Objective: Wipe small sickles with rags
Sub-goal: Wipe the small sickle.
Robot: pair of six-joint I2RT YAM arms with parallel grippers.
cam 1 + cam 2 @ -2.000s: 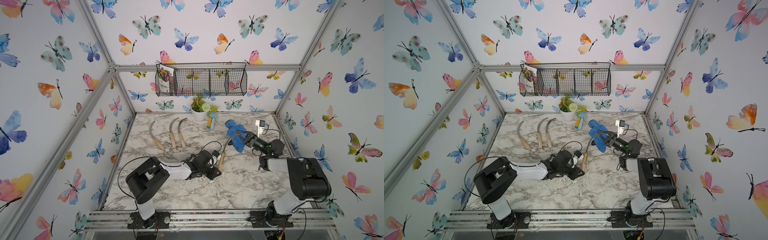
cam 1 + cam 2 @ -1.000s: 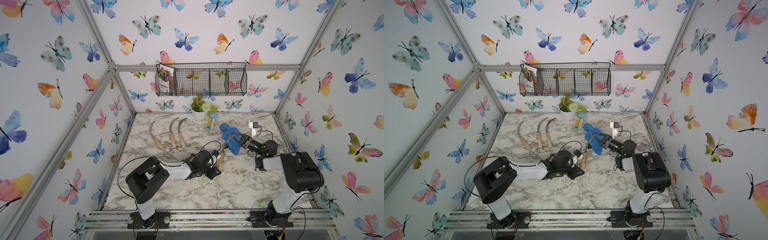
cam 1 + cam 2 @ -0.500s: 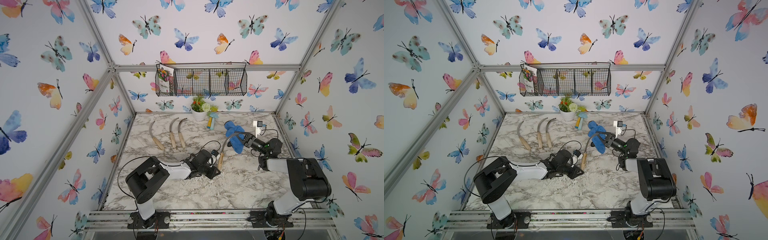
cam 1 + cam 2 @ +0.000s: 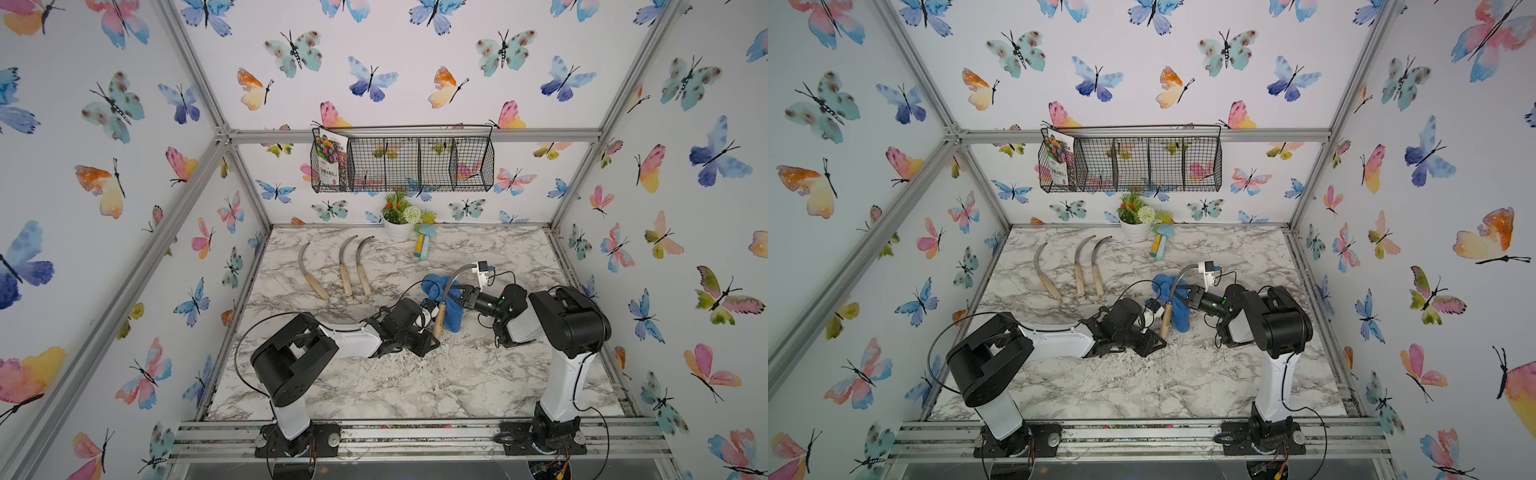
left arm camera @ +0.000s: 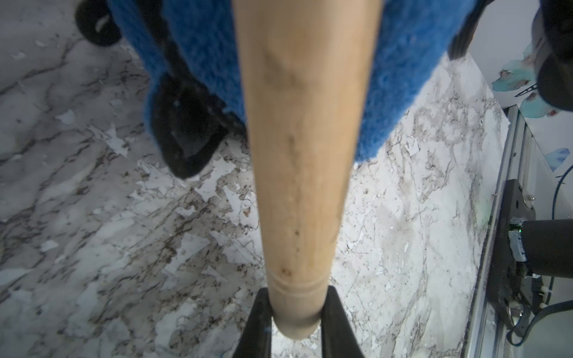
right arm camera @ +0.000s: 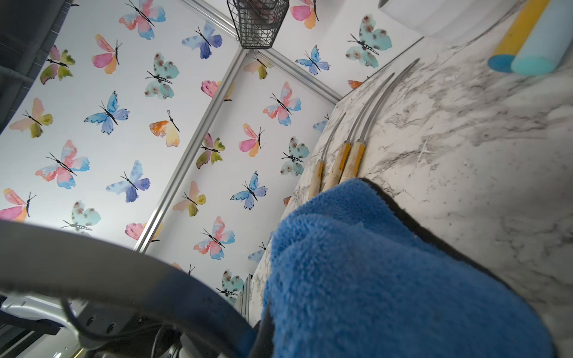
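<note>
My left fingers (image 4: pixel 433 332) clamp the held sickle (image 4: pixel 456 273) by its handle, blade raised off the counter (image 4: pixel 415 374) for wiping | right fingers (image 4: pixel 451 293) pinched shut on blue rag (image 4: pixel 453 322), folded against blade just beyond left fingers | three other sickles (image 4: pixel 344 272) well apart.

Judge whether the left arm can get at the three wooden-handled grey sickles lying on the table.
Probably not yet: the path to those three sickles looks free, but the left gripper is shut on a fourth sickle's handle.

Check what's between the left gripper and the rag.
The sickle's wooden handle: the left gripper clamps its butt end, and it reaches the blue rag. Left wrist view shows it.
</note>
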